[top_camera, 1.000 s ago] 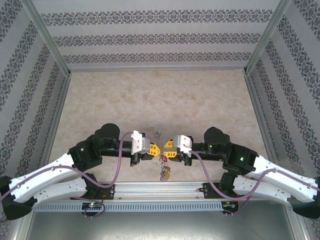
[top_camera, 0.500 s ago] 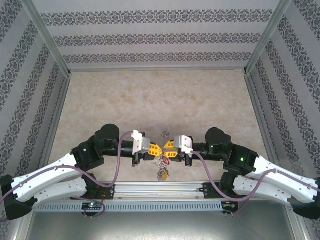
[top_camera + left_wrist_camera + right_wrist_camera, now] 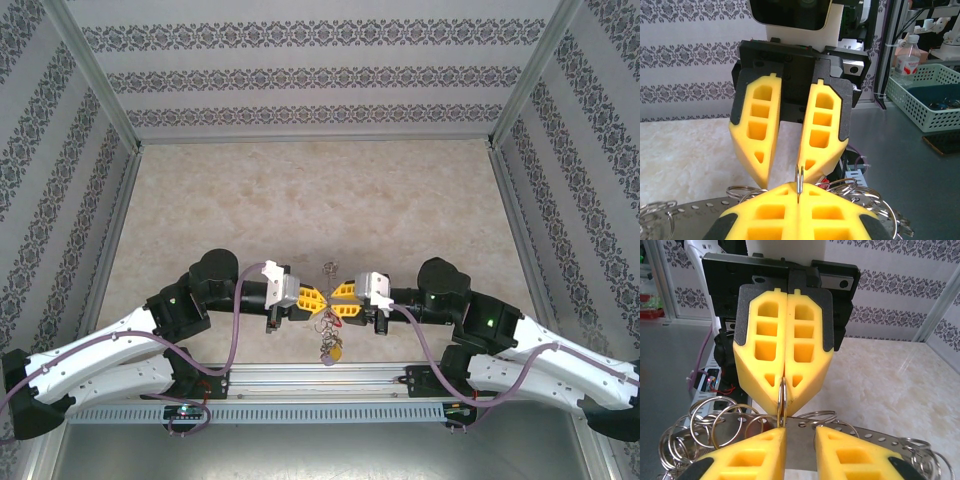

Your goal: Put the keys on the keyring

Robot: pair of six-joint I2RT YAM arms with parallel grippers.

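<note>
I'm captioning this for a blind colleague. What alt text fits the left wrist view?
The left end effector, its yellow fingers shut, pinches the thin silver keyring so it stands edge-on and upright. Facing it, the right end effector has its fingers slightly apart, tips close to the ring's top.

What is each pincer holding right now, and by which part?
The left pincer is shut on the keyring, pinching its thin wire edge-on. The right pincer stands slightly open at that wire, with no grip visible.
</note>
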